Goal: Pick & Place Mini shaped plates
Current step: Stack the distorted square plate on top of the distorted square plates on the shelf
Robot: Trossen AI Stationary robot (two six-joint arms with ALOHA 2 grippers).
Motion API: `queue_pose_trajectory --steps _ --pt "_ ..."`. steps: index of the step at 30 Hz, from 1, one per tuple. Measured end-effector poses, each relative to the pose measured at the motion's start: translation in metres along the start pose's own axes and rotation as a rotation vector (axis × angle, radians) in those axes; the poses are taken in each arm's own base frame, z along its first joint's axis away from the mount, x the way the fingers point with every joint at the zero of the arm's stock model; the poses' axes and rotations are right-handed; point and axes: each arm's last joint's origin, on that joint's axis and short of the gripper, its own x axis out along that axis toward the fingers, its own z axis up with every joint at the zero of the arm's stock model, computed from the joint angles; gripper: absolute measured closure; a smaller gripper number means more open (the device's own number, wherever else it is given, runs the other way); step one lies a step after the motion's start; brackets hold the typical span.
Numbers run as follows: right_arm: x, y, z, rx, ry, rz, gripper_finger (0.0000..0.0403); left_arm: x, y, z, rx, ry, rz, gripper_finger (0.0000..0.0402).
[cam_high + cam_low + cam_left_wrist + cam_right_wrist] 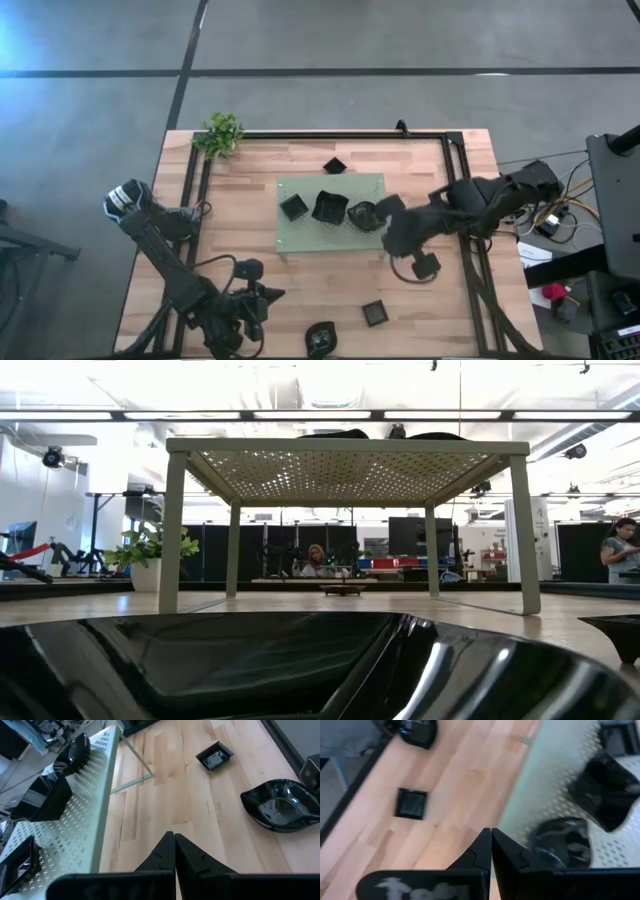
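Note:
Three mini shaped plates sit on the raised light green perforated mat (330,190): (293,207) a square one, a wavy square one and a round one (362,214). More lie on the wood: a square one (334,166) behind the mat, a small square one (374,313) and a scalloped one (320,338) near the front edge. My right gripper (392,232) hangs shut and empty above the mat's right end, its fingertips (491,834) together beside the round plate (562,842). My left gripper (270,296) stays shut and empty at the front left, pointing toward the small square plate (215,757).
A small leafy plant (220,133) stands at the far left corner. A black frame (460,140) borders the tabletop. The mat stands on legs (172,530), with open space beneath. Bare wood (250,230) lies left of the mat.

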Motion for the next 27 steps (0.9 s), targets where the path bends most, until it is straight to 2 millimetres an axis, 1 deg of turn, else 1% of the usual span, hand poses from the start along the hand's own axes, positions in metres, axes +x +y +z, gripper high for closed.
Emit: queue_pose_trajectory --steps 4,7,11,14,17,22,25,27 --pt "0.004 0.017 0.0 -0.034 -0.022 0.03 0.0394 0.002 -0.003 -0.002 0.005 0.021 -0.036 0.0402" --pt "0.006 0.027 -0.001 -0.039 -0.037 0.046 0.0394 0.003 -0.008 -0.005 -0.001 0.072 -0.138 0.0402" --pt "0.007 0.034 0.0 -0.04 -0.063 0.058 0.0394 0.0 -0.013 -0.009 -0.052 0.154 -0.271 0.0402" --pt "0.009 0.038 0.002 -0.051 -0.084 0.063 0.0394 -0.005 -0.017 -0.013 -0.07 0.23 -0.373 0.0402" --pt "0.015 0.038 0.002 -0.07 -0.101 0.063 0.0394 -0.01 -0.02 -0.019 -0.086 0.311 -0.428 0.0402" --pt "0.022 0.039 0.003 -0.068 -0.123 0.061 0.0394 -0.016 -0.019 -0.031 -0.132 0.476 -0.46 0.0402" --pt "0.028 0.04 0.003 -0.044 -0.142 0.062 0.0394 -0.018 -0.019 -0.034 -0.139 0.528 -0.468 0.0402" --pt "0.031 0.04 0.004 -0.023 -0.157 0.063 0.0394 -0.021 -0.021 -0.035 -0.122 0.55 -0.508 0.0402"
